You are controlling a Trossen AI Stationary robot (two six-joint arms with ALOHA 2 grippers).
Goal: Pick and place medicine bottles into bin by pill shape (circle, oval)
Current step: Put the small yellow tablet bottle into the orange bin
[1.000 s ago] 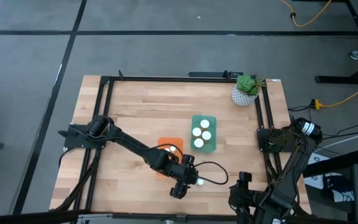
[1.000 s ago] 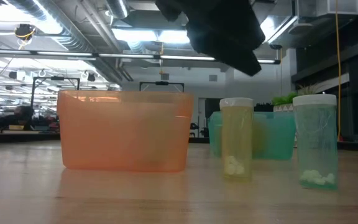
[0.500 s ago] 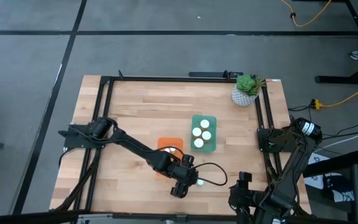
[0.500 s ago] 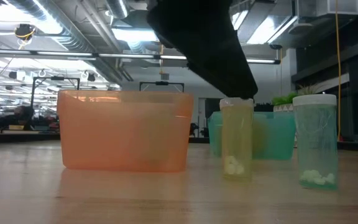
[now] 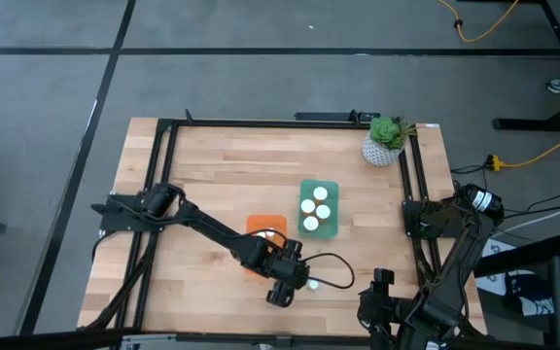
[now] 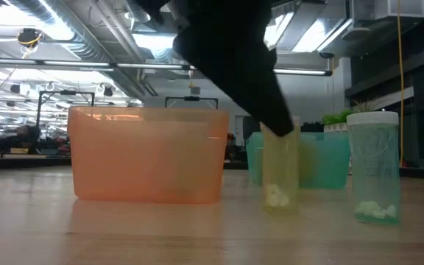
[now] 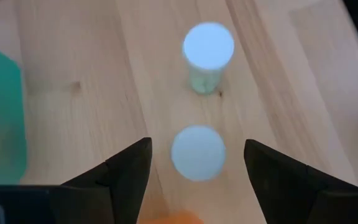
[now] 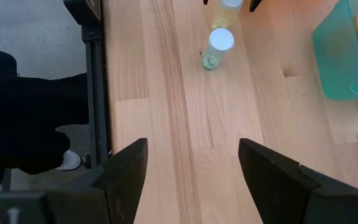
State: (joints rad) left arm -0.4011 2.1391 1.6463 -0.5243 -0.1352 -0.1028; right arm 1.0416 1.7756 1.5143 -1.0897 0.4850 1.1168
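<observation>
Left tool (image 7: 197, 163) lowered around bottle (image 7: 197, 152).

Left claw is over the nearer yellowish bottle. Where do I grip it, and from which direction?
Come straight down and close on the upper body just under the white cap of the yellowish bottle. It stands upright, centred between the open left claw, clear of the second bottle.

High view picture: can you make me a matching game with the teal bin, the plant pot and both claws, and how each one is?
1 teal bin
2 plant pot
3 left claw
4 right claw

a at the table's far right corner
b open over bare wood
c four white-topped bottles inside
d open around a bottle top

Pairs: 1c, 2a, 3d, 4b
</observation>
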